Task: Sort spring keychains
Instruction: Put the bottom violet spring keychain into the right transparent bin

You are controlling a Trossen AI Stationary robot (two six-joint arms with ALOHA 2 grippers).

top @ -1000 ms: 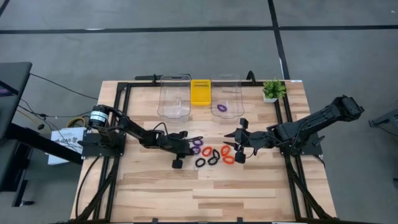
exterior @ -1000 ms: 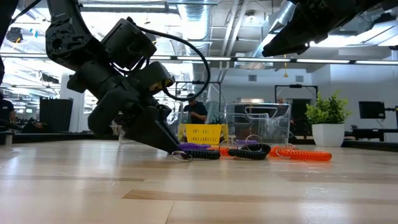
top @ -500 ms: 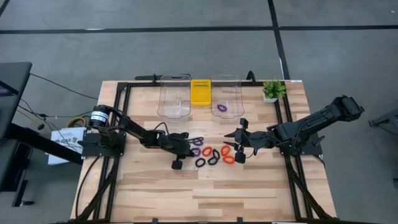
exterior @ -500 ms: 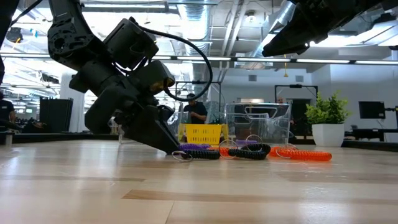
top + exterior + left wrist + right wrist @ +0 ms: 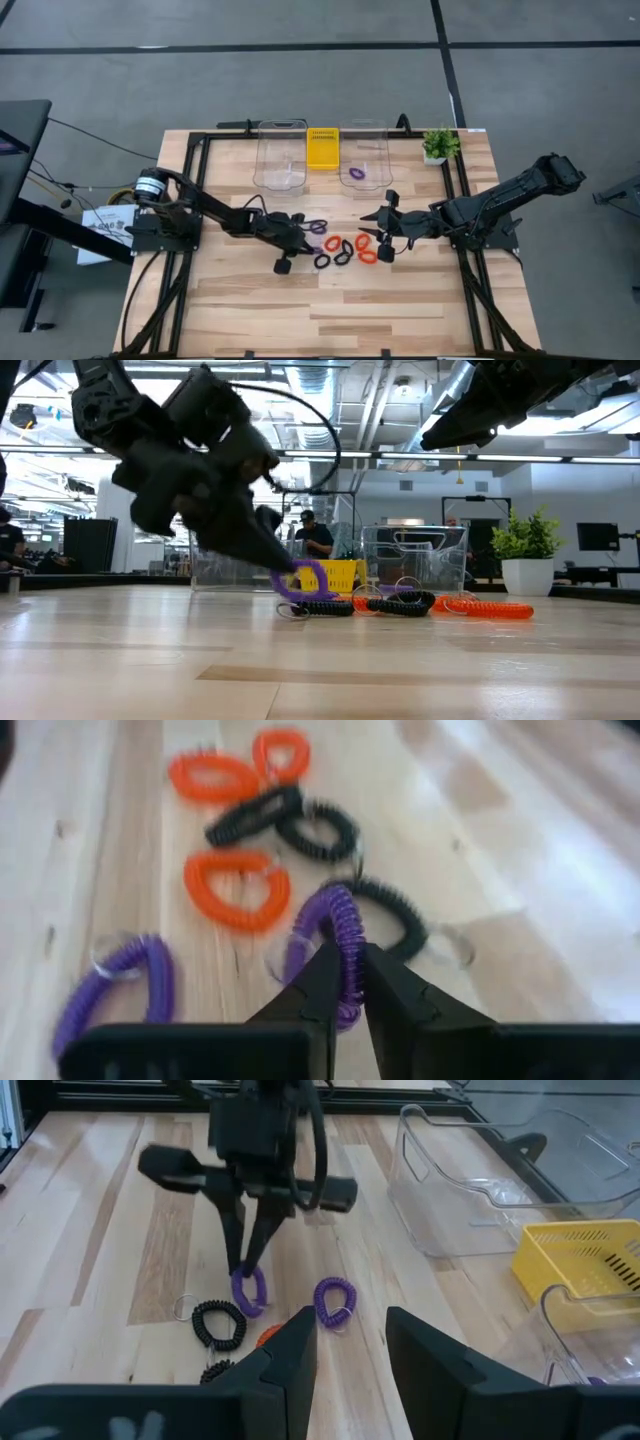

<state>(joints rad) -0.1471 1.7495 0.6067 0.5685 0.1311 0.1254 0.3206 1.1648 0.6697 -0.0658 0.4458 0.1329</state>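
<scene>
1. High view: the left gripper (image 5: 301, 240) sits at the wooden table's (image 5: 400, 310) keychain cluster; the right gripper (image 5: 372, 226) waits beside it, fingers parted, empty.
2. Low view: the purple keychain (image 5: 305, 579) hangs pinched, clear of the wood.
3. Left wrist view: jaws closed on its coil; it is probably light and springy, so gripping across the coil suits.

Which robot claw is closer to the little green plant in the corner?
The right one. The right gripper hovers open by the orange keychains, on the potted plant's side of the table. The left gripper is farther off, holding a purple keychain.
</scene>
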